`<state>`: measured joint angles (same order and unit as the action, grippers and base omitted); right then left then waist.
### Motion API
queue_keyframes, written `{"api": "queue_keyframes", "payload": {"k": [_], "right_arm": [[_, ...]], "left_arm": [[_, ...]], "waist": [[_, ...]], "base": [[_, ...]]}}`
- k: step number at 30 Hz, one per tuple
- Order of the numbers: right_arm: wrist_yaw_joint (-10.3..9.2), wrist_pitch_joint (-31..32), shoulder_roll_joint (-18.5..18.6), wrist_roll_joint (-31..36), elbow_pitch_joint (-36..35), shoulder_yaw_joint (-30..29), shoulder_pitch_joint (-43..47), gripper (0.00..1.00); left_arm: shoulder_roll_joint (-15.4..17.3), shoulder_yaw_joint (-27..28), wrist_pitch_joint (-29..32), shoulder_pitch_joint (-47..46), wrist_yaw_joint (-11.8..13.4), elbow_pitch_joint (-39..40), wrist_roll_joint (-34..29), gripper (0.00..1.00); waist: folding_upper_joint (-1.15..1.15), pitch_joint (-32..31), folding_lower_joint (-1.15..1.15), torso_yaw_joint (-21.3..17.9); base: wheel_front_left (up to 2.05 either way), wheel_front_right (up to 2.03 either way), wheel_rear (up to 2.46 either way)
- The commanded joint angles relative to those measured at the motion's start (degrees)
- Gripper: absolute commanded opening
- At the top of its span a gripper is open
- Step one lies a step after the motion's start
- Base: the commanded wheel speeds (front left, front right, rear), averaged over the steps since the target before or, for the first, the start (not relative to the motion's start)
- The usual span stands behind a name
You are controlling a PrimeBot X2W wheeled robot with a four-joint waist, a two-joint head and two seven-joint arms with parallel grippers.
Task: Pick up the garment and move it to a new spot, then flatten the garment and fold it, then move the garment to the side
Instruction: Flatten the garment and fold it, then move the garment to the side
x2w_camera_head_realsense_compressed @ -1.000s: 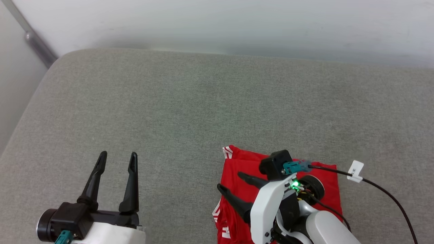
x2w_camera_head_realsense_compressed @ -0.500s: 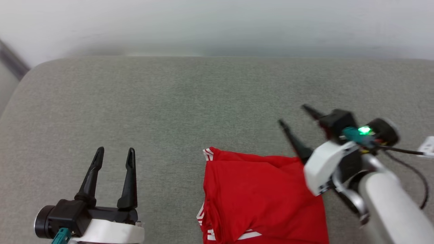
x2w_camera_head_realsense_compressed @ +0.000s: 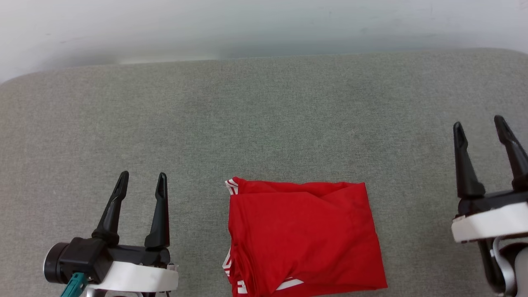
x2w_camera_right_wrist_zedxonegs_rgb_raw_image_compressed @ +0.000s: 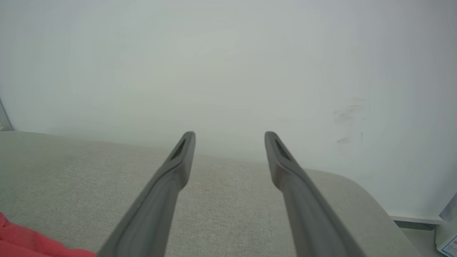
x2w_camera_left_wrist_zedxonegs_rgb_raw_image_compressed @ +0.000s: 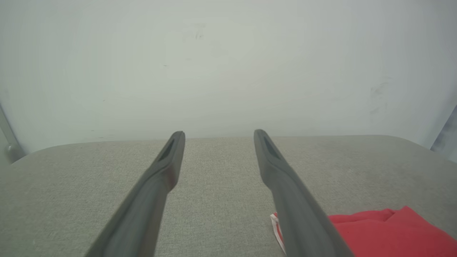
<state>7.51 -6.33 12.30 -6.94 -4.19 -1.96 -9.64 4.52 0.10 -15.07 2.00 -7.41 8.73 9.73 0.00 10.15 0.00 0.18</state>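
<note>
The red garment (x2w_camera_head_realsense_compressed: 303, 239) lies folded into a rough rectangle on the grey cushioned surface (x2w_camera_head_realsense_compressed: 264, 123), near the front edge in the head view; striped trim shows at its left corners. To its left, my left gripper (x2w_camera_head_realsense_compressed: 142, 183) stands open and empty, clear of the fabric. My right gripper (x2w_camera_head_realsense_compressed: 478, 127) is open and empty at the far right, well apart from the garment. The left wrist view catches the garment's corner (x2w_camera_left_wrist_zedxonegs_rgb_raw_image_compressed: 385, 232) at lower right of my open left gripper (x2w_camera_left_wrist_zedxonegs_rgb_raw_image_compressed: 218, 135). In the right wrist view my right gripper (x2w_camera_right_wrist_zedxonegs_rgb_raw_image_compressed: 230, 135) is open, with the garment (x2w_camera_right_wrist_zedxonegs_rgb_raw_image_compressed: 21, 241) at lower left.
A pale wall (x2w_camera_head_realsense_compressed: 264, 24) runs along the far edge of the grey surface. The surface's rounded right end (x2w_camera_right_wrist_zedxonegs_rgb_raw_image_compressed: 364, 200) drops toward the floor in the right wrist view. Broad bare cushion lies beyond the garment.
My right gripper has lifted off the garment and swung out to the far right, now pointing forward. The head camera has turned, shifting the whole picture. The left arm has shifted a little, and the garment stays put.
</note>
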Motion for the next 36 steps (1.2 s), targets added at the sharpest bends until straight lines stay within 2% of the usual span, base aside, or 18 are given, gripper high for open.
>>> {"api": "queue_keyframes", "payload": {"k": [1,10,26,31,36], "right_arm": [[-0.03,-0.9,-0.8,0.0,-0.8,-0.1,1.1,1.0],[-0.04,-4.9,-4.6,0.5,-2.3,1.1,6.6,1.0],[-0.04,-3.2,-5.1,-0.1,-1.8,1.3,7.4,1.0],[-0.04,3.0,-2.9,-1.5,-3.2,2.6,7.2,1.0],[-0.04,17.5,0.5,-7.3,-6.2,5.7,7.0,1.0]], "left_arm": [[-0.1,0.0,-0.1,-0.3,-0.1,0.2,0.0,1.0],[-0.3,-0.2,-0.1,0.7,-0.1,0.2,-0.2,1.0],[-0.5,-0.8,-0.1,0.9,-0.1,0.5,0.1,1.0],[-0.4,-1.0,-0.1,0.3,-0.1,0.6,0.0,1.0],[-0.4,-1.4,-0.1,-0.3,-0.1,0.4,-0.1,1.0]], "waist": [[0.0,0.1,0.0,0.0],[0.0,-0.1,0.0,0.6],[0.0,-0.9,0.0,1.3],[0.0,0.0,0.0,1.5],[0.0,1.5,0.0,2.3]], "base": [[0.0,0.0,0.0],[0.0,0.0,0.0],[0.0,0.0,0.0],[0.0,0.0,0.0],[0.0,0.0,0.0]]}}
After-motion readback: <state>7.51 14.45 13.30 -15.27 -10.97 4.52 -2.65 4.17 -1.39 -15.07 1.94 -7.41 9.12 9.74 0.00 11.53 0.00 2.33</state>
